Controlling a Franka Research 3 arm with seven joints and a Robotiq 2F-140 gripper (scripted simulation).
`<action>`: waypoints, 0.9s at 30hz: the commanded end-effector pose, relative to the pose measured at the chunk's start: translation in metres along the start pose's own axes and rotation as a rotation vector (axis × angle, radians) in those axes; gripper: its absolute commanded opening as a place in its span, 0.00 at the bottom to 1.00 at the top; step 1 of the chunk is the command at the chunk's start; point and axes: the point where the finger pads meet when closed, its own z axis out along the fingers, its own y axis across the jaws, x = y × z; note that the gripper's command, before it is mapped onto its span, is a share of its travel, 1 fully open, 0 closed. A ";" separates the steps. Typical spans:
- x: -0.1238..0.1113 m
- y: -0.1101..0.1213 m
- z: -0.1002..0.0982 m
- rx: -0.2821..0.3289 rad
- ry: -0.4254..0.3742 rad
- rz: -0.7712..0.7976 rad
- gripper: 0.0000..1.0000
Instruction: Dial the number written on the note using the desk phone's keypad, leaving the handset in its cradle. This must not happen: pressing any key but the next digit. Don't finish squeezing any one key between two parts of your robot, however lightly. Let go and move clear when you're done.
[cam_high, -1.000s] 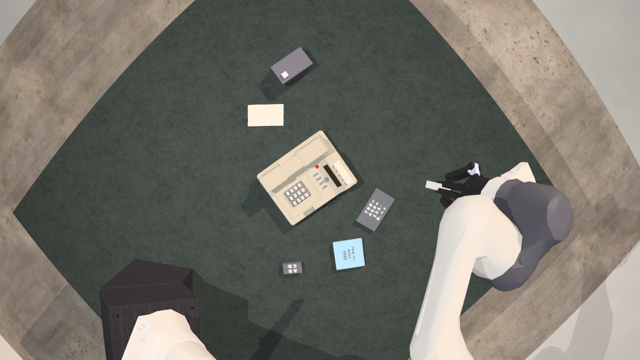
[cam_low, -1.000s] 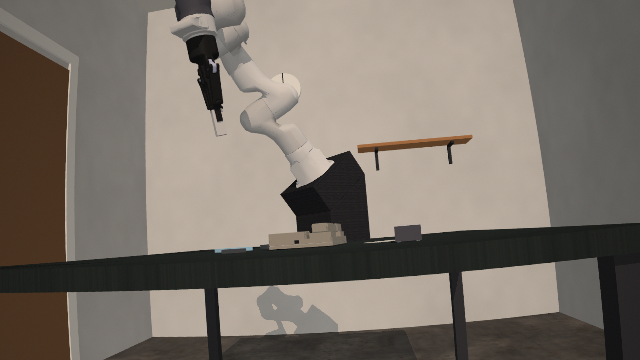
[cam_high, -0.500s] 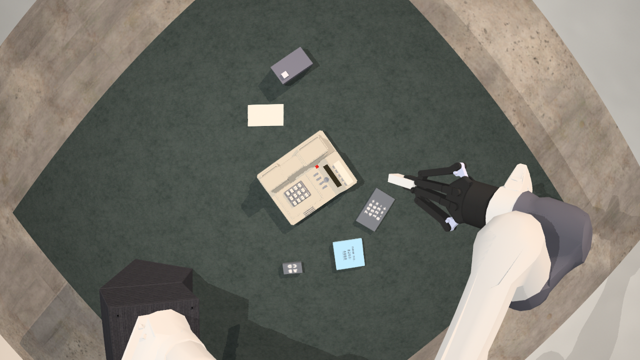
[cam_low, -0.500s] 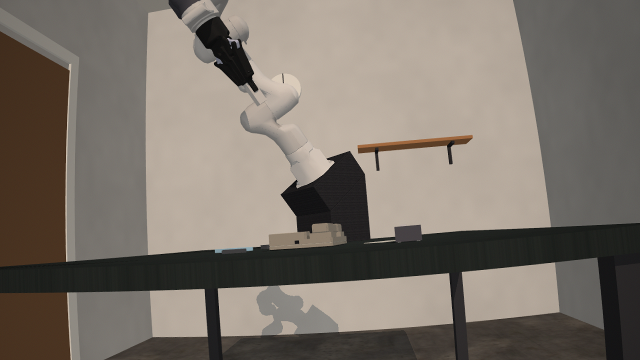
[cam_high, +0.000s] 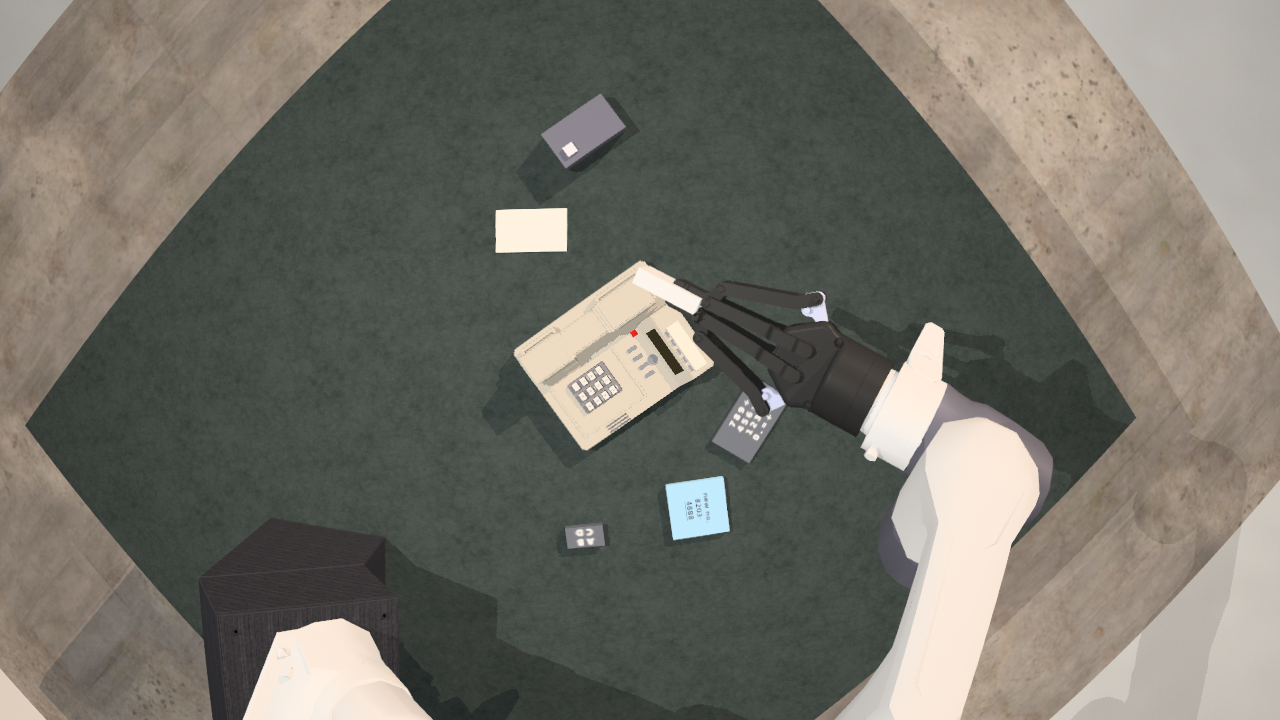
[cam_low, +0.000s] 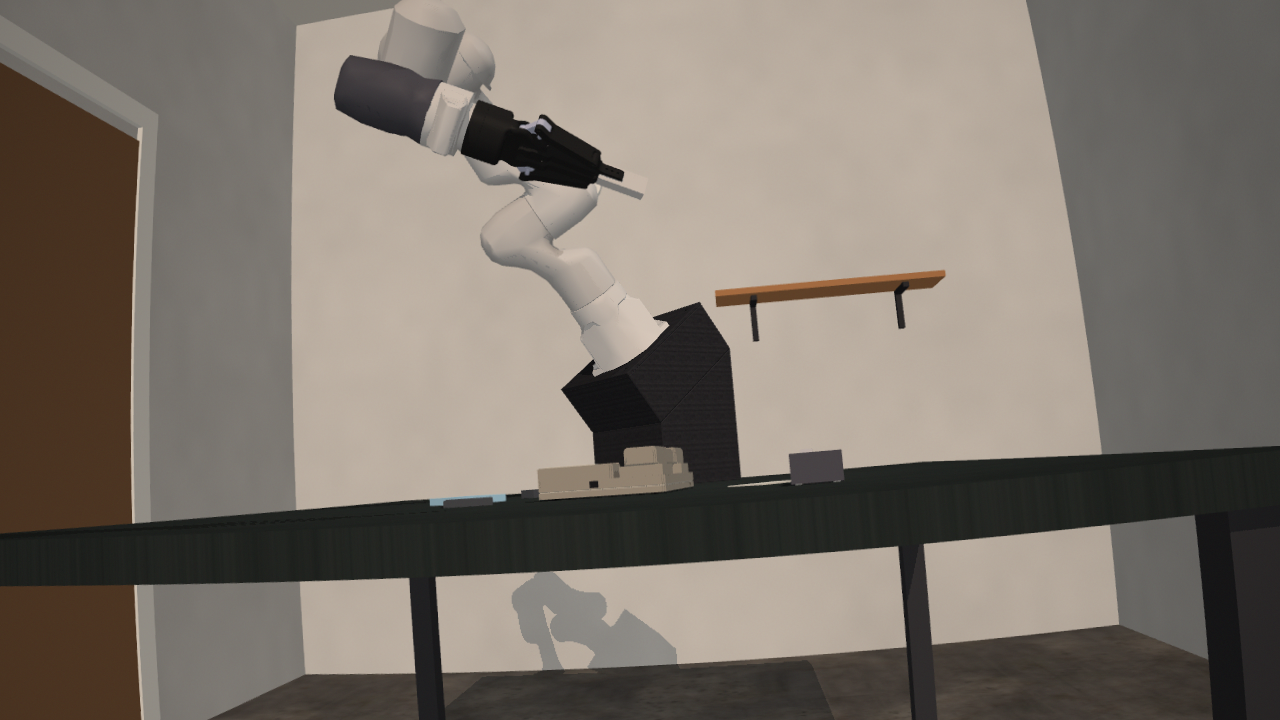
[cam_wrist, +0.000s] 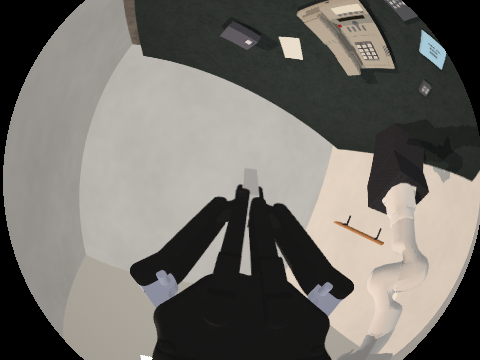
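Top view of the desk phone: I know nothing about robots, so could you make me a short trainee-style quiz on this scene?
1. True or false: the gripper is pressing the keypad of the desk phone.
2. Which colour is the note with writing on it? A light blue, B red, C green.
3. Fill in: the gripper's fingers are ___ (open or shut).

Key: 1 false, since the exterior view shows it high above the table; 2 A; 3 shut, with no key between them.
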 end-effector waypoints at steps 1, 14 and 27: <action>-0.003 -0.033 0.012 0.239 -0.103 -0.018 0.00; 0.045 -0.040 0.021 0.634 -0.203 0.299 0.00; 0.127 0.016 0.028 0.918 -0.159 0.676 0.00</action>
